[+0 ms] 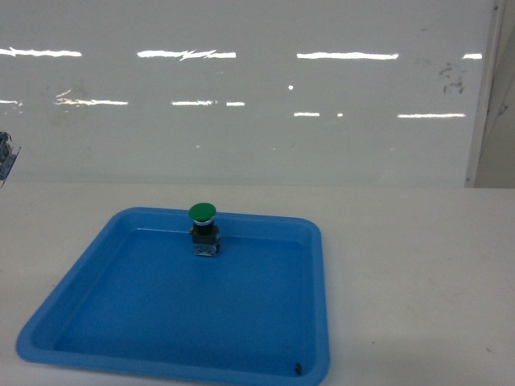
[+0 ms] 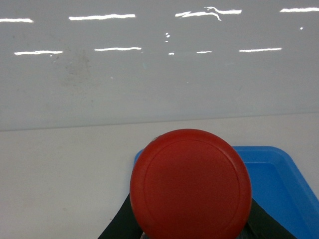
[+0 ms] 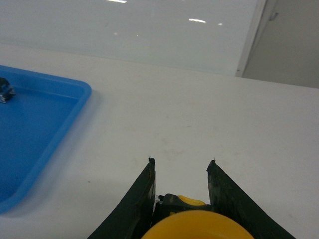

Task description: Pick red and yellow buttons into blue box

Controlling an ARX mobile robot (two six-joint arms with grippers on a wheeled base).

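Observation:
The red button [image 2: 190,185] fills the lower middle of the left wrist view, cap toward the camera. My left gripper [image 2: 191,230] is shut on it, with black fingers [image 2: 118,226] showing on both sides of the cap. It hangs in front of the blue box [image 2: 279,174]. In the right wrist view my right gripper [image 3: 182,164] is shut on the yellow button [image 3: 197,226], held above bare table right of the blue box [image 3: 45,134]. Neither gripper appears in the head view, where the blue box [image 1: 105,273] lies centre-left.
A green-capped button [image 1: 203,229] stands upright inside the box near its far wall; its base [image 3: 5,90] shows in the right wrist view. A dark speck [image 1: 298,368] lies in the box's near right corner. A small object [image 1: 5,157] sits at the left edge. A white wall backs the table.

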